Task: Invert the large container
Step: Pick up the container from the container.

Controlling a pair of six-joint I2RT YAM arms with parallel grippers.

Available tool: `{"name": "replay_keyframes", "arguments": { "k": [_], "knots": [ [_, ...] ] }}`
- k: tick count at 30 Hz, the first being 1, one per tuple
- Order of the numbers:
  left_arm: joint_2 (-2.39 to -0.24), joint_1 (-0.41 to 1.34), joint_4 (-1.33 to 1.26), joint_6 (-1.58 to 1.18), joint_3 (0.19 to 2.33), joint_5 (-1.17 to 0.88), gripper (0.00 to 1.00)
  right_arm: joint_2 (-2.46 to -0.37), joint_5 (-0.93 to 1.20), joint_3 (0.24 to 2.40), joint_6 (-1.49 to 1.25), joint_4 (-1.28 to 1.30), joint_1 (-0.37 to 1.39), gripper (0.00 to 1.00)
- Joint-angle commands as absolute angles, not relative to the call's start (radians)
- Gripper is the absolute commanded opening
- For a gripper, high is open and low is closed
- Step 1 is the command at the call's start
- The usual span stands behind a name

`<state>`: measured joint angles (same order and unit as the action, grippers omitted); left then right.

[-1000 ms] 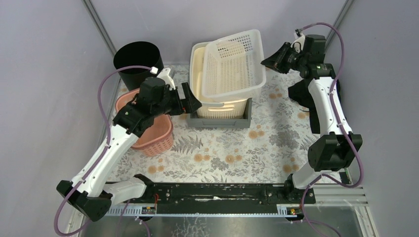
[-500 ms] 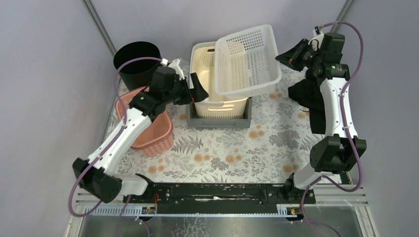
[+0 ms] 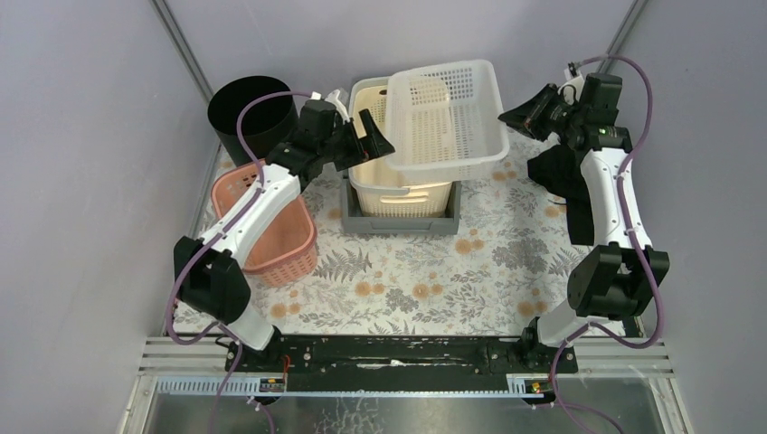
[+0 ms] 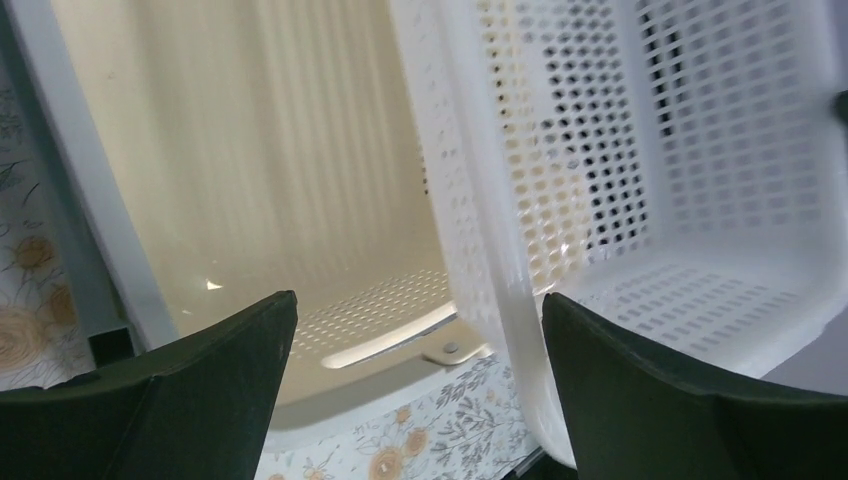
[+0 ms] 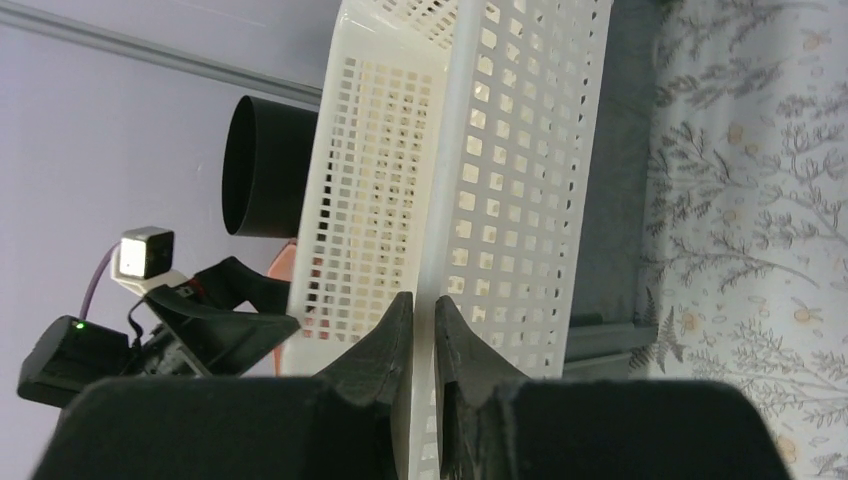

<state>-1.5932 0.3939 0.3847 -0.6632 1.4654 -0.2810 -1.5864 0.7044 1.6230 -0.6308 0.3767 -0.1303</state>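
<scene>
The large white perforated basket (image 3: 448, 117) hangs tilted above a cream basket (image 3: 398, 194) at the back of the table. My right gripper (image 3: 506, 116) is shut on its right rim, which sits pinched between the fingers in the right wrist view (image 5: 422, 310). My left gripper (image 3: 384, 145) is open at the basket's left side. In the left wrist view the white wall (image 4: 520, 200) stands between the open fingers (image 4: 420, 330), close to the right one, with the cream basket (image 4: 250, 150) behind.
The cream basket sits in a grey tray (image 3: 402, 223). A pink basket (image 3: 271, 240) lies at the left, and a black bin (image 3: 251, 113) stands behind it. The table has a floral cloth (image 3: 434, 280), and purple walls close in on both sides.
The white basket has risen and shifted right, sitting flatter in my right gripper. My left arm has reached up and right to the basket's left wall.
</scene>
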Motion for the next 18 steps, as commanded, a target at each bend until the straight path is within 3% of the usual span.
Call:
{"name": "replay_keyframes", "arguments": {
  "k": [1,8,13,16,18],
  "knots": [
    [-1.644,0.390,0.304,-0.689,1.528,-0.340,1.00,-1.564,0.752,1.582,-0.621,0.324,-0.137,0.00],
    [-1.744,0.396,0.320,-0.699,1.620,-0.372,0.99,-1.574,0.767,1.580,-0.619,0.323,-0.137,0.00],
    [-1.779,0.427,0.445,-0.613,1.697,-0.278,0.93,-1.581,0.775,1.609,-0.620,0.335,-0.137,0.00],
    [-1.797,0.436,0.493,-0.581,1.720,-0.240,0.81,-1.587,0.784,1.617,-0.626,0.333,-0.135,0.00],
    [-1.808,0.437,0.506,-0.573,1.727,-0.240,0.65,-1.588,0.789,1.614,-0.627,0.331,-0.135,0.00]
  ]
}}
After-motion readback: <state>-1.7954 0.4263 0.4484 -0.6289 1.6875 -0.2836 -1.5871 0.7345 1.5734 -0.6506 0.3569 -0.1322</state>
